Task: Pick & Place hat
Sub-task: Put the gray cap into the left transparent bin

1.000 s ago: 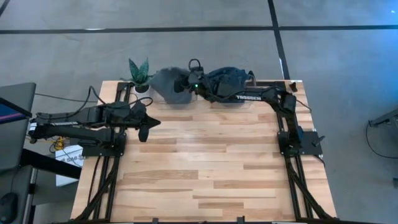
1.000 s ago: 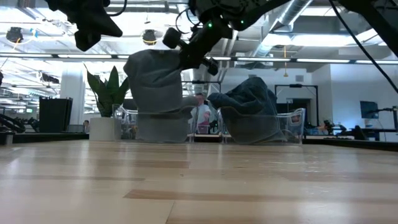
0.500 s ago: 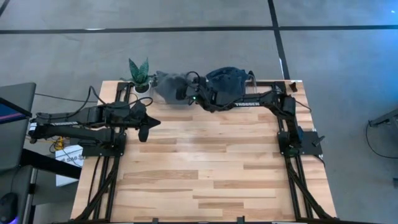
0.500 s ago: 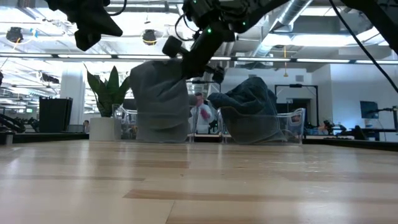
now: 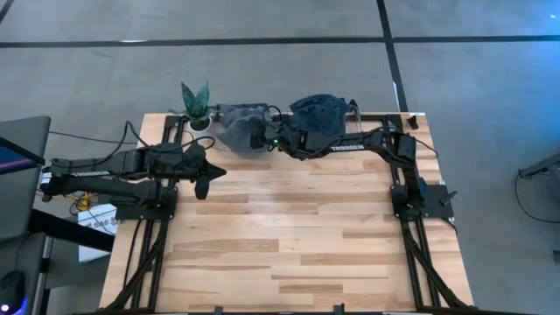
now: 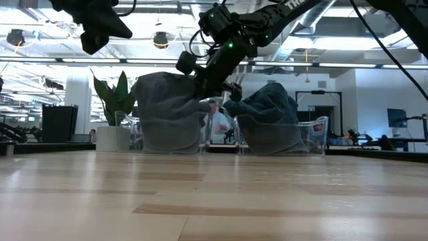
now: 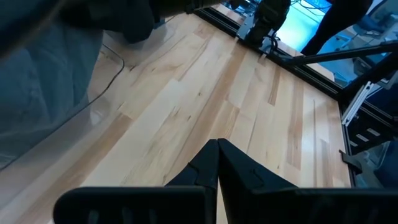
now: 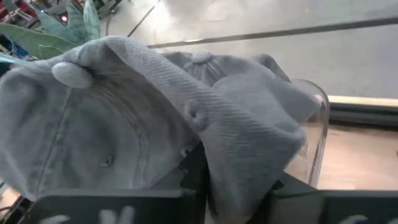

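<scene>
A grey cap [image 5: 234, 122] lies on the grey pile in a clear container [image 8: 312, 118] at the table's far edge; it also shows in the low view [image 6: 167, 110]. My right gripper [image 5: 260, 138] is at the cap's right side, starting to open on its cloth [image 8: 233, 186]. Blue caps [image 5: 318, 112] fill a second clear container to the right. My left gripper [image 5: 203, 182] hangs shut and empty above the table's left part, its fingertips together in the left wrist view [image 7: 216, 155]. My right gripper has a bunched fold of the grey cap's crown [image 8: 239, 149] between its two fingers [image 8: 194, 165]. It comes slanting down from the table's right side. The cap rests on the grey pile in the container, its cloth slack.
A potted plant [image 5: 194, 103] stands at the far left corner beside the grey caps. The second container's clear wall [image 6: 314, 130] stands at the far right. Bare wooden tabletop [image 5: 289, 227] stretches toward the near edge.
My right gripper has gone down with the grey cap and tipped lower. The cap, held high above the container a second ago, has sunk onto the grey pile and slumped flatter. The gripper has started to open on it.
</scene>
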